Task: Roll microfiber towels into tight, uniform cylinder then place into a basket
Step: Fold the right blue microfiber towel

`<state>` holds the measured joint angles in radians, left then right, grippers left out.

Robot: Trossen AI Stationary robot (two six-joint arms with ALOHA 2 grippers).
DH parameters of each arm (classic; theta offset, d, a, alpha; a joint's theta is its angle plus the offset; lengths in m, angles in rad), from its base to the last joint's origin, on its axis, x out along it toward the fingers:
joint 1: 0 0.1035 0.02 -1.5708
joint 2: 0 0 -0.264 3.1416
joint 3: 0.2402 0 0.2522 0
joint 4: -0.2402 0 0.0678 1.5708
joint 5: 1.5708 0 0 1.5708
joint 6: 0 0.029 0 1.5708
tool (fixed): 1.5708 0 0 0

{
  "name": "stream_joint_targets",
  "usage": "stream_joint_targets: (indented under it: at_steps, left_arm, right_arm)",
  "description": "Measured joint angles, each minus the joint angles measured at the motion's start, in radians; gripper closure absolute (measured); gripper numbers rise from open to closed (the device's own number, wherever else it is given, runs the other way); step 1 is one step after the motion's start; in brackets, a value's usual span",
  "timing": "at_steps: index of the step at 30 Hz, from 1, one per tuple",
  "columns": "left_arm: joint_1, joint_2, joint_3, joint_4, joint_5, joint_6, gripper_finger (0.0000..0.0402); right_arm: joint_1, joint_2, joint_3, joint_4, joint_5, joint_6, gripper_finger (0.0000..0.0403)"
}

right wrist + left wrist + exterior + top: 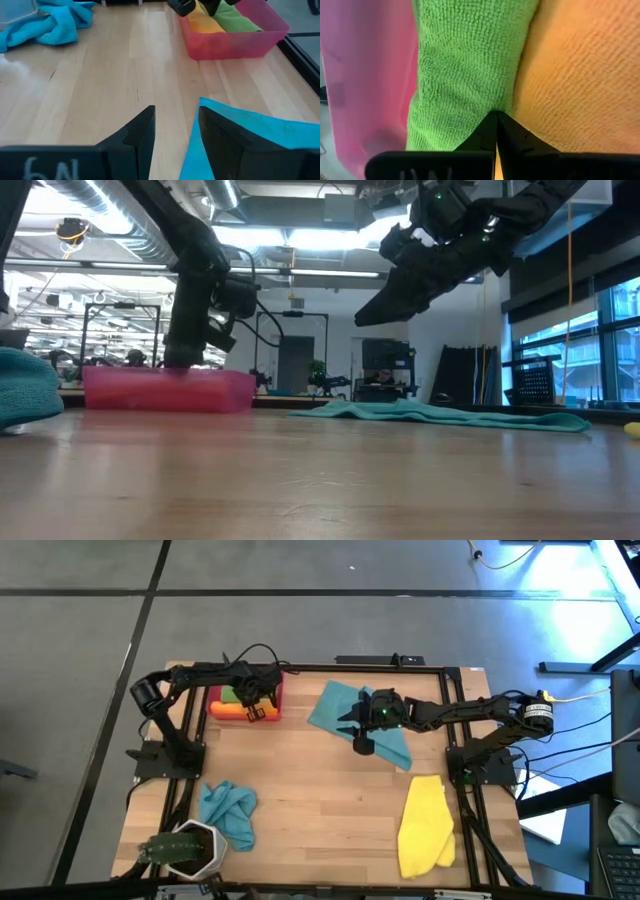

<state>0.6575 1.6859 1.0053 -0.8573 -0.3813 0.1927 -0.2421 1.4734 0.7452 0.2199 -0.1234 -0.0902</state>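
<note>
Under the right gripper (362,730) lies a teal towel (392,747), spread flat on the table (320,800); the fingers (142,132) stand partly apart with nothing between them, hanging above the cloth's near edge. The cloth looks light, limp and a little clingy, so it will sag and unroll if lifted by one point; a corner or the straight edge just below the fingertips seems the best place to pinch for starting a roll. Ahead of this gripper, across bare wood, sits the basket (235,42), with the left gripper (258,692) down inside it, shut, its tips pressed into the seam between the green roll (465,75) and the orange roll (580,75). Those two fill much of the basket, so room left there is narrow, and its low wall (365,75) stands close beside the left fingers. A second teal towel (228,810) lies crumpled and a yellow towel (425,825) lies long, both well apart from either gripper, near the table's front edge. Open wood between them gives fair room for rolling
</note>
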Motion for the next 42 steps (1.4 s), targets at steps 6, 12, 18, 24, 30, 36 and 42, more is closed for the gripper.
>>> stream_joint_targets:
  at_steps: [6, 12, 18, 24, 30, 36, 42]
  left_arm:
    - [-0.03, -0.07, 0.081, -0.084, 0.003, -0.049, 0.0401]
    - [-0.124, -0.276, 0.125, -0.035, 0.034, -0.081, 0.0401]
    - [-0.313, -0.407, 0.062, 0.122, 0.16, -0.17, 0.0401]
    - [-0.612, -0.454, -0.069, 0.59, 0.129, -0.157, 0.0401]
    - [-0.837, -0.453, -0.084, 0.79, 0.046, -0.094, 0.0401]
    - [-0.98, -0.422, -0.086, 0.884, -0.038, -0.074, 0.0401]
    - [-1.034, -0.408, -0.135, 0.934, -0.133, -0.04, 0.0401]
  right_arm:
    - [-0.004, 0.0, 0.0, -0.001, 0.0, 0.001, 0.025]
    - [-0.004, 0.0, 0.0, -0.023, 0.0, 0.006, 0.025]
    - [0.002, 0.0, 0.0, -0.025, -0.005, 0.007, 0.025]
    - [0.054, -0.017, 0.0, -0.008, -0.049, -0.037, 0.025]
    - [0.114, -0.127, 0.0, -0.159, -0.044, -0.013, 0.0251]
    - [0.233, -0.227, 0.0, -0.247, 0.08, 0.002, 0.0251]
    - [0.366, -0.342, -0.001, -0.321, 0.243, 0.034, 0.0251]
